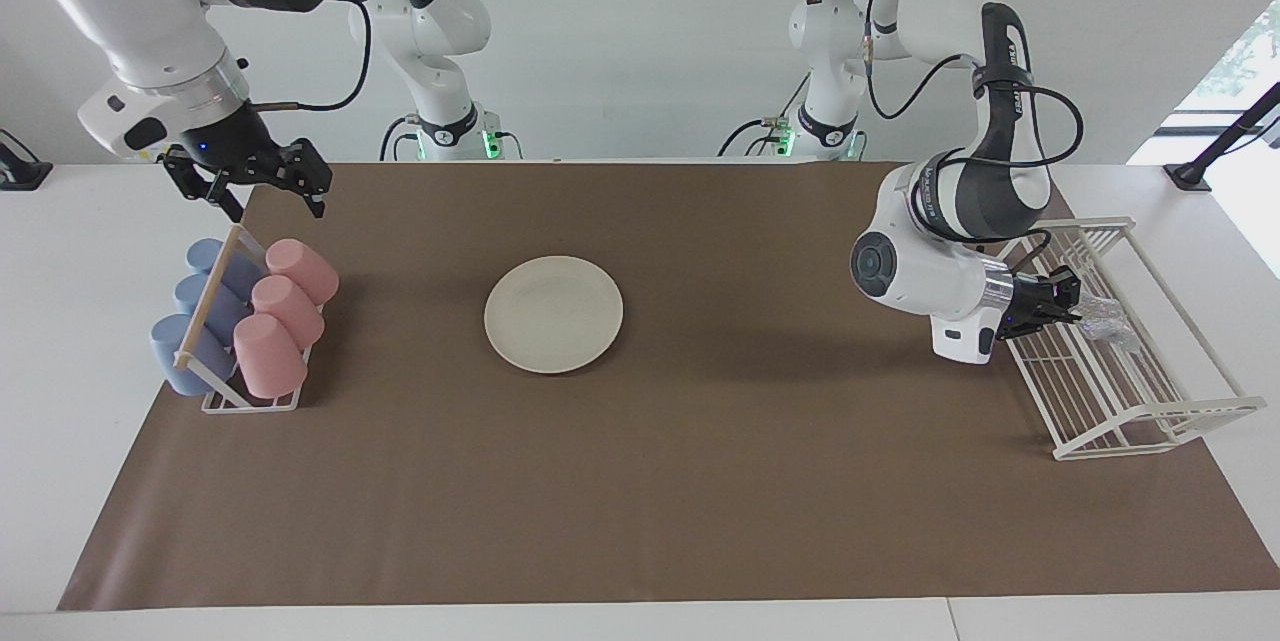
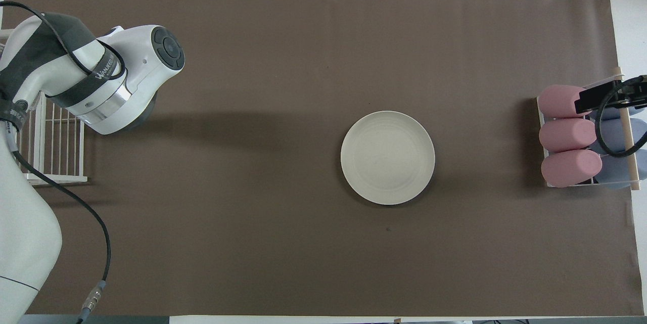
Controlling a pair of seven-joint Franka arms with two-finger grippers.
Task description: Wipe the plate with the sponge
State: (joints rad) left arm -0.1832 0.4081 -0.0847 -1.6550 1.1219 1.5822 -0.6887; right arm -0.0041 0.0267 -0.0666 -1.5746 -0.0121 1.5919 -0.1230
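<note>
The round cream plate (image 1: 553, 313) lies bare in the middle of the brown mat, also seen in the overhead view (image 2: 387, 157). My left gripper (image 1: 1078, 313) is shut on the silvery sponge (image 1: 1105, 323), holding it low over the white wire rack (image 1: 1150, 411) at the left arm's end of the table. In the overhead view the left arm's own body hides that gripper and the sponge. My right gripper (image 1: 279, 204) hangs open and empty above the cup rack, well away from the plate.
A small rack (image 1: 250, 401) at the right arm's end holds pink cups (image 1: 285, 306) and blue cups (image 1: 195, 321) lying on their sides. The brown mat (image 1: 640, 481) covers most of the table.
</note>
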